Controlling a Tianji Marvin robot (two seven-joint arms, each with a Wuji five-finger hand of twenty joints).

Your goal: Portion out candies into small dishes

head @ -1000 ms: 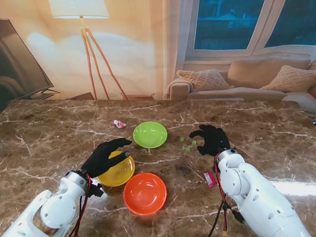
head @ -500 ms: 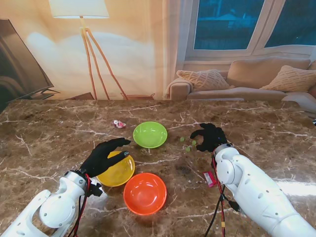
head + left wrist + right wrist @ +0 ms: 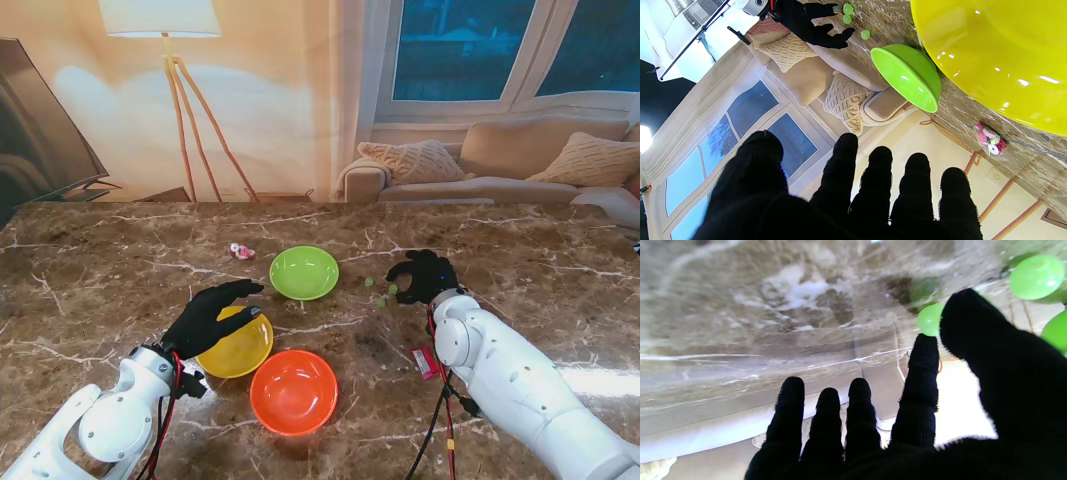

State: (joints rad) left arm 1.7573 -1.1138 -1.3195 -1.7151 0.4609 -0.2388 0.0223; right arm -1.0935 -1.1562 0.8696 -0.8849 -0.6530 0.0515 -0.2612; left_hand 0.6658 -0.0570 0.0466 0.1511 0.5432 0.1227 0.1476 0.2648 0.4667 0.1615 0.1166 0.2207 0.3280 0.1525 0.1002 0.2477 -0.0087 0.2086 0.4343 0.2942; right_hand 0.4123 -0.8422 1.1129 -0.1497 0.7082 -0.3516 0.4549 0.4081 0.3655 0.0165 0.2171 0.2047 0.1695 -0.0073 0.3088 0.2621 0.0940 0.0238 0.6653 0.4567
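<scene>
While spread empty, right hand (image 3: 425, 277) is held over green candies (image 3: 381, 292), 3 o'clock of green dish (image 3: 304, 272); left hand (image 3: 212, 315) is spread over yellow dish (image 3: 237, 347).

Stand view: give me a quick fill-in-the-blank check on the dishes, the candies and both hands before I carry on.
1. The left hand hovers over the ____ dish.
2. The loose green candies lie between the green dish and the ____ hand.
3. The dish nearest to me is the ____ one.
4. The small wrapped candy packet lies to the ____ of the green dish.

Missing words: yellow; right; orange; left
</scene>
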